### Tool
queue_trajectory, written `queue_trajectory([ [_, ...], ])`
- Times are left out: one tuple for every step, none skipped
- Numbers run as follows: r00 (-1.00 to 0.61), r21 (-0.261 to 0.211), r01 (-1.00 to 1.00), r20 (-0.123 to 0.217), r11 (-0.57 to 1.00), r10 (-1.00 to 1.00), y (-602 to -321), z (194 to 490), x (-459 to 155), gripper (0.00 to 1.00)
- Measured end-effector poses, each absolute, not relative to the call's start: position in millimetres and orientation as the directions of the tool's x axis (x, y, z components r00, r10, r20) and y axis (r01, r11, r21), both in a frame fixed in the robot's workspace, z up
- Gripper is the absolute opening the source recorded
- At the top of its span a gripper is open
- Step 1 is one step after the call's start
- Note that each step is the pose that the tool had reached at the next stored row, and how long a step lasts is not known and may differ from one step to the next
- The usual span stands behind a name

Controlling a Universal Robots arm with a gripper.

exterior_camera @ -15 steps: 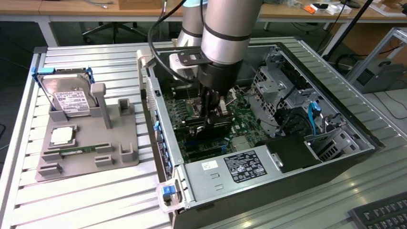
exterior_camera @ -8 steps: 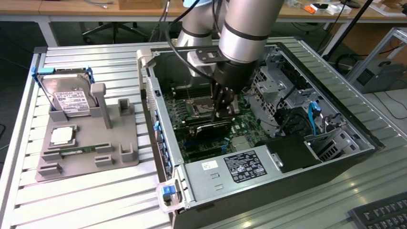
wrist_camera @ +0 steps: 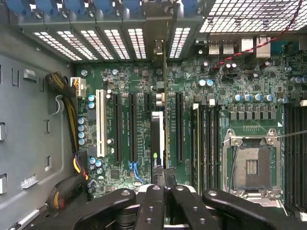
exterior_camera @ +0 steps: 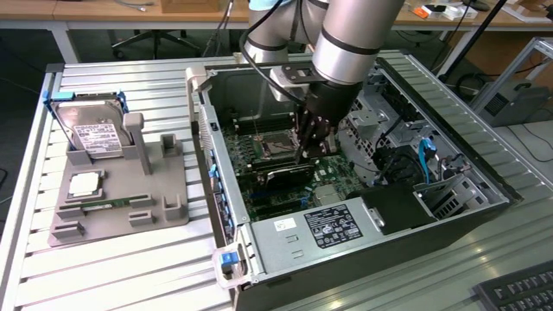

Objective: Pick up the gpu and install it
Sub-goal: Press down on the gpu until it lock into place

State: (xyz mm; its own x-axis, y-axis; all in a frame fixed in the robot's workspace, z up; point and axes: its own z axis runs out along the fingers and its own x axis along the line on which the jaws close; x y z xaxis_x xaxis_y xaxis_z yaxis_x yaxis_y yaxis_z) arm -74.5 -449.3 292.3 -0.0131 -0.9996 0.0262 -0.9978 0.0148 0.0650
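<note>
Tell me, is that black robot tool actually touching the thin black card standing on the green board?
Touching. In the wrist view the tool is shut on the upper edge of the thin black card.

An open computer case (exterior_camera: 226, 269) lay on a slatted table (exterior_camera: 112, 272), a parts tray (exterior_camera: 112, 223) beside it at the exterior view's left. Inside, the gpu (exterior_camera: 278, 175) stood upright on the motherboard (exterior_camera: 333, 172), near the processor socket (exterior_camera: 278, 139).

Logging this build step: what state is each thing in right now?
gripper: shut on the gpu
gpu: upright on edge over the motherboard slots
computer case: side open
processor socket: empty
hard drive: propped in the grey holder
</note>
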Motion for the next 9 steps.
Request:
queue_trajectory([
  [-0.013, 0.065, -0.998, 0.026, 0.015, -1.000, -449, 292, -75, 0.11],
  [-0.013, 0.065, -0.998, 0.026, 0.015, -1.000, -449, 292, -76, 0.11],
  [-0.013, 0.065, -0.998, 0.026, 0.015, -1.000, -449, 292, -78, 0.11],
  [-0.013, 0.065, -0.998, 0.026, 0.015, -1.000, -449, 292, -82, 0.11],
  [-0.013, 0.065, -0.998, 0.026, 0.015, -1.000, -449, 292, -86, 0.11],
  [-0.013, 0.065, -0.998, 0.026, 0.015, -1.000, -449, 291, -90, 0.11],
  [-0.013, 0.064, -0.998, 0.026, 0.015, -1.000, -449, 291, -94, 0.11],
  [-0.013, 0.064, -0.998, 0.026, 0.015, -1.000, -449, 291, -98, 0.11],
  [-0.013, 0.064, -0.998, 0.026, 0.015, -1.000, -449, 291, -102, 0.11],
])
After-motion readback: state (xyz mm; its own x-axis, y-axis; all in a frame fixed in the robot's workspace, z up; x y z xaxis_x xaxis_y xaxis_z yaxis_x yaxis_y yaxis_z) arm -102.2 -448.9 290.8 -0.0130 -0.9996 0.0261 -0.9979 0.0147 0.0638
